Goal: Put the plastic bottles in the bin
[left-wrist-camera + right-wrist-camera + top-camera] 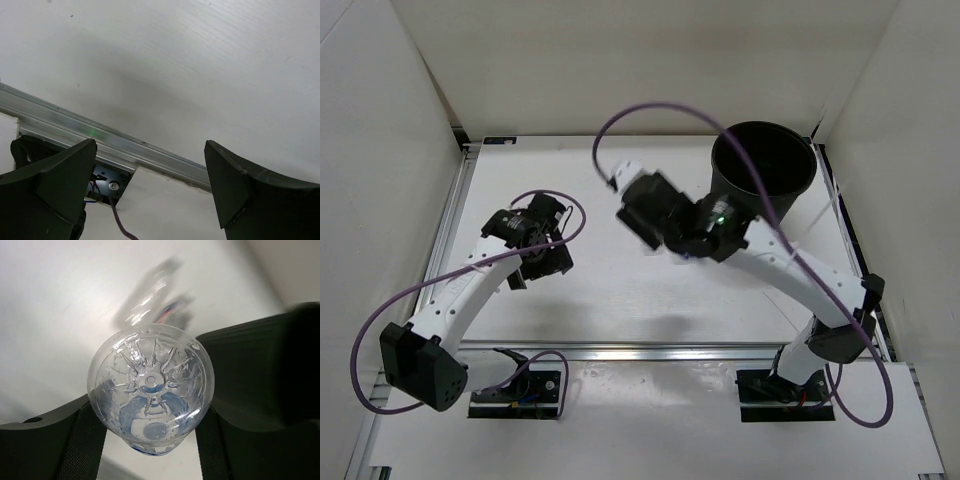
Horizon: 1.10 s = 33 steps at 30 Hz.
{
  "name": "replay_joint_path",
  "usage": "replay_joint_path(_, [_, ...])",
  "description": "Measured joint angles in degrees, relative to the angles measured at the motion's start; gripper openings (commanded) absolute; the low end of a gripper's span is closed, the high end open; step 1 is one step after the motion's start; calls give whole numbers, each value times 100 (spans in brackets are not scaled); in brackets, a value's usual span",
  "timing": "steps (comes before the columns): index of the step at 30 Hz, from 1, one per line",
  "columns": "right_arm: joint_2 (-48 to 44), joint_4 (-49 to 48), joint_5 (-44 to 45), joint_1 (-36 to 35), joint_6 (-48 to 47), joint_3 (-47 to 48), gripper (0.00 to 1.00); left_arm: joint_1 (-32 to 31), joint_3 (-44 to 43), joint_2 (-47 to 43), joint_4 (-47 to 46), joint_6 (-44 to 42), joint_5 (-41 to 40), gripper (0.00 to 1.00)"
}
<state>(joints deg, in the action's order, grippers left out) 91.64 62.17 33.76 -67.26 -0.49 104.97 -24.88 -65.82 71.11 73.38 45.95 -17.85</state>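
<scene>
The right fingers (75, 450) are clamped on a clear plastic bottle (151, 390), one on each side of its body. The bottle's ridged, star-shaped base faces the wrist camera, with a blue tint showing through from further down. Beyond it is a blurred clear shape (150, 290) with flecks of red and blue, too smeared to identify.

From above, this hand hangs over the white bench (620, 290), just left of the bin (720, 180) and not over its opening. The bin is a tall round black bucket standing at the far right of the bench, and nothing can be made out in its dark inside.

The left fingers (60, 185) are spread wide with nothing between them. They are tilted toward the near edge of the bench, where a metal rail (150, 150) runs across. That arm is at the left side, well apart from the bin.
</scene>
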Motion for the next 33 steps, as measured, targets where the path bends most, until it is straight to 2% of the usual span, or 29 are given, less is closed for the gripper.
replay_joint_path(2, [-11, -374, 588, 317, -391, 619, 0, 0, -168, 72, 9, 4, 9, 100])
replay_joint_path(7, [72, -1224, 1220, 1690, -1104, 1108, 0, 0, -466, 264, -61, -26, 162, 100])
replay_joint_path(12, [575, -1582, 973, 3305, -1088, 2041, 0, 0, -719, 273, -214, -118, 374, 100])
replay_joint_path(17, [636, -1818, 748, 3842, -855, 2267, 1, 0, -863, 398, -275, -208, 459, 100])
replay_joint_path(18, [636, -1849, 673, 3882, -767, 2267, 7, 0, -907, 442, -278, -223, 474, 100])
replay_joint_path(19, [636, -1871, 586, 3923, -695, 2253, 42, 0, -946, 496, -295, -243, 487, 100])
replay_joint_path(20, [638, -1888, 507, 3963, -619, 2212, 69, 0, -981, 540, -297, -249, 492, 100])
replay_joint_path(21, [634, -1915, 455, 4000, -503, 2140, 90, 0, -1021, 590, -308, -258, 496, 100])
replay_joint_path(22, [623, -1952, 402, 4052, -352, 2033, 100, 0, -1056, 638, -313, -271, 501, 100])
replay_joint_path(28, [573, -1574, 542, 4225, 763, 1088, 100, 0, -1633, 1141, -341, -433, 826, 100])
replay_joint_path(33, [31, -1231, 498, 4179, 1519, 533, 100, 0, -3316, 2350, -544, -568, 1451, 100])
